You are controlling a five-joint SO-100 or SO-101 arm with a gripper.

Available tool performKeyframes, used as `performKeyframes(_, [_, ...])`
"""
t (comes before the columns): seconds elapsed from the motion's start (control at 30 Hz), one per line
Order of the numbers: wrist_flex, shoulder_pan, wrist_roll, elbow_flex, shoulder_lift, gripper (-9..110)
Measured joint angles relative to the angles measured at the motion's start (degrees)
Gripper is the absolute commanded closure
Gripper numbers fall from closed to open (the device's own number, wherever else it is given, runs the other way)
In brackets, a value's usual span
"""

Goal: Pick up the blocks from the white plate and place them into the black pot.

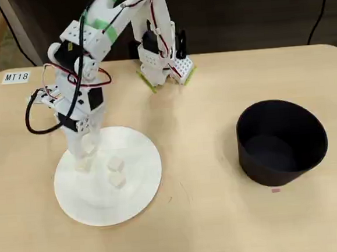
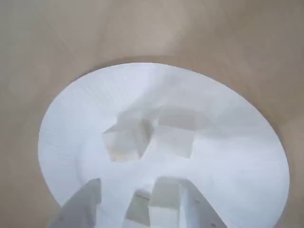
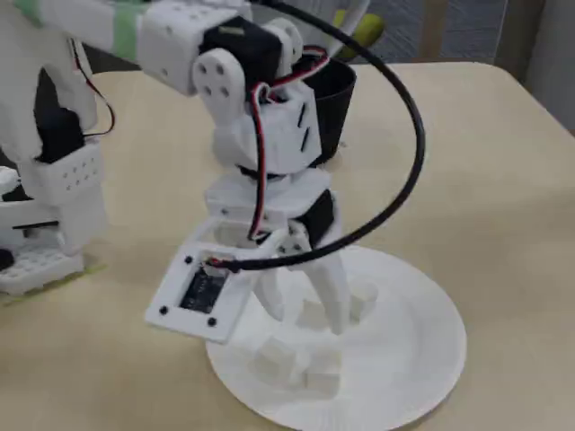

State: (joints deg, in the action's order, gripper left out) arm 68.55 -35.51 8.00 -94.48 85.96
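Gripper [image 3: 310, 319] down on white plate [image 1: 144, 186], fingers spread around one block [image 2: 164, 202]; grip uncertain. Two blocks [image 1: 116, 171] just beside. Label [image 1: 17, 76]: "MT18".

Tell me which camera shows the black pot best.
The overhead view: the black pot appears whole, its inside visible, apart from the white plate. The fixed view shows only part of it behind the arm; the wrist view shows none.

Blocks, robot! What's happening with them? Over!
Tool open, down on the white plate, a block between its fingers. Other blocks on plate. Black pot empty, path clear.
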Motion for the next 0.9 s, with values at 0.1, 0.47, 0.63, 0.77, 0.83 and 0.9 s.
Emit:
performKeyframes(0.1, [-1.85, 0.35, 0.70, 0.00, -1.32, 80])
performKeyframes(0.47, [-7.38, -0.35, 1.23, 1.93, -6.15, 79])
performKeyframes(0.63, [-7.38, -1.76, 2.46, 4.39, -9.05, 79])
performKeyframes(0.77, [-8.44, -1.93, 2.64, 4.83, -10.02, 80])
performKeyframes(0.83, [-9.05, -1.85, 2.64, 4.83, -10.28, 81])
performKeyframes(0.9, [-9.76, -1.85, 2.64, 4.92, -10.63, 82])
